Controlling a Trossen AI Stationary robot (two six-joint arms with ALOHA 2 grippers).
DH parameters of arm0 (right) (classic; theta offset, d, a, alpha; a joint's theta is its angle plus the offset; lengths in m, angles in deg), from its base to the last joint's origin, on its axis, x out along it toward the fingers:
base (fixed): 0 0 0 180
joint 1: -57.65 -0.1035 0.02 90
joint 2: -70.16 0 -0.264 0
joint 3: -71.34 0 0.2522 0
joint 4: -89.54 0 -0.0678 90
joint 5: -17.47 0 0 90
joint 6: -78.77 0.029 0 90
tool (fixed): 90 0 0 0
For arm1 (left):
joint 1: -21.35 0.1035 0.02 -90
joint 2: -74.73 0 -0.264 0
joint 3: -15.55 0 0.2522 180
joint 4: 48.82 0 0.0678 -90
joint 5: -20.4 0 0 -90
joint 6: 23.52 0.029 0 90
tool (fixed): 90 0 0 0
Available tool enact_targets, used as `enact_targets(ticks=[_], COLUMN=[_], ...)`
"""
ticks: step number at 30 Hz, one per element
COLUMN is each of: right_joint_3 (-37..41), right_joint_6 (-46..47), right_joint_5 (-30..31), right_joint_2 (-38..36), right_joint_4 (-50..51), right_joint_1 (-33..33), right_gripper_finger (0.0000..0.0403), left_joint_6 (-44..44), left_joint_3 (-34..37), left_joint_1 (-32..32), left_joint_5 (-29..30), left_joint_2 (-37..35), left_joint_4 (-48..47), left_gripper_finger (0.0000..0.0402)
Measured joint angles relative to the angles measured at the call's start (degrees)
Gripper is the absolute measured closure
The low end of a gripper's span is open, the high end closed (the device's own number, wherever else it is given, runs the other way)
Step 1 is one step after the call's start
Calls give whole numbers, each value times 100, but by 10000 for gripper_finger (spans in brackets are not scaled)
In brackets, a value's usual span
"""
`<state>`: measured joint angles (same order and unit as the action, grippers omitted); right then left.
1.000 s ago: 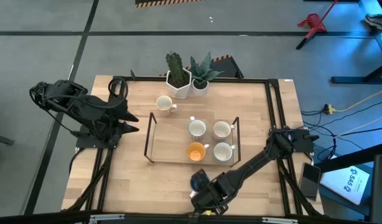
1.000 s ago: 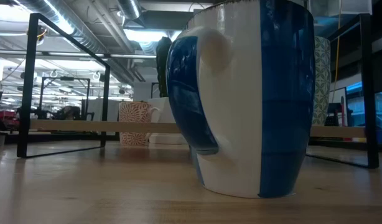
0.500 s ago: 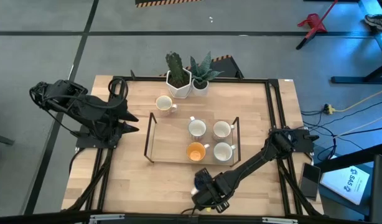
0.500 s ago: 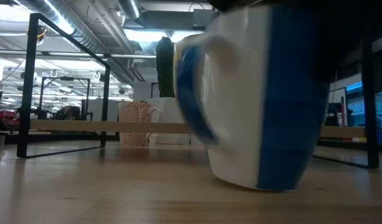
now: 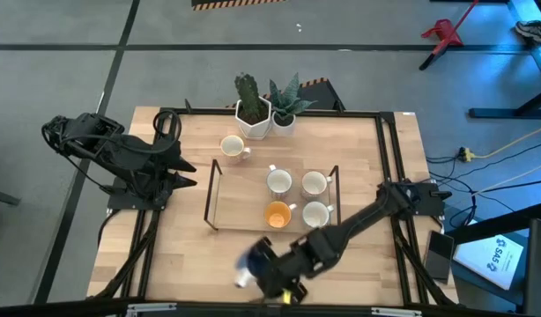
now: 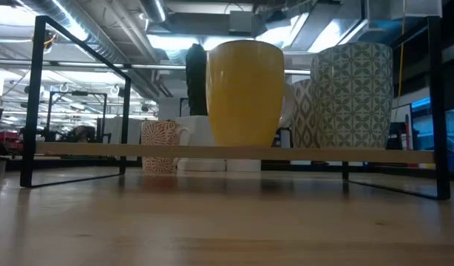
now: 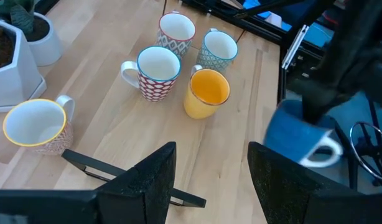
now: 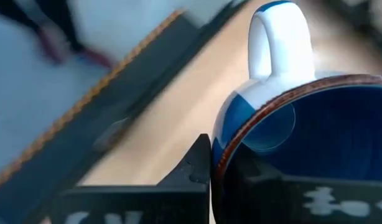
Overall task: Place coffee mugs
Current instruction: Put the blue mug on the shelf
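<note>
A blue mug (image 5: 250, 259) with a white handle (image 7: 323, 153) hangs above the table near its front edge, with my right gripper (image 5: 264, 263) shut on it. An orange mug (image 5: 277, 214) and three white mugs (image 5: 279, 182) (image 5: 314, 183) (image 5: 316, 213) stand upright on a black-framed rack (image 5: 211, 195) at the table's middle. Another white mug (image 5: 233, 146) stands on the table behind the rack's left end. My left gripper (image 5: 184, 173) waits open at the table's left side, touching nothing. My right gripper holds the blue mug by its rim (image 8: 241, 134), away from the handle (image 8: 279, 43). One finger (image 8: 196, 167) shows outside the wall and the other seems to be inside the cup. The fingers come from above. The mug hangs clear of the table, mouth up.
Two white pots with green plants (image 5: 252, 119) (image 5: 285, 120) stand at the table's far edge. The rack's black uprights (image 6: 38, 96) and its raised shelf (image 6: 212, 151) stand behind the bare wood in front. Black frame rails (image 5: 389, 158) run along the table's sides.
My right gripper has lifted the blue mug off the table; the mug tipped as it rose, then left the low view. Gripper and mug have moved toward the table's left edge along the front.
</note>
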<state>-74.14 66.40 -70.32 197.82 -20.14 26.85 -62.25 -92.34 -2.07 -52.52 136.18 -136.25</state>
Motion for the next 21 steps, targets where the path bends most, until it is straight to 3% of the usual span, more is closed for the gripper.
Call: enact_targets(ticks=[3, 10, 21], right_joint_3=[-328, -251, -144], right_joint_6=[-420, -751, -1059], right_joint_5=[471, 574, -378], right_joint_2=[-74, -135, 264], right_joint_4=[-221, -221, 39], right_joint_1=[312, 1311, 1946], right_gripper_finger=[401, 401, 402], left_joint_6=[-12, -9, 178], left_joint_3=[0, 0, 0], left_joint_1=[0, 0, -1], left_joint_5=[0, 7, 46], left_joint_2=[0, 1, 2], left_joint_4=[-1, -39, -50], left_gripper_finger=[208, 208, 208])
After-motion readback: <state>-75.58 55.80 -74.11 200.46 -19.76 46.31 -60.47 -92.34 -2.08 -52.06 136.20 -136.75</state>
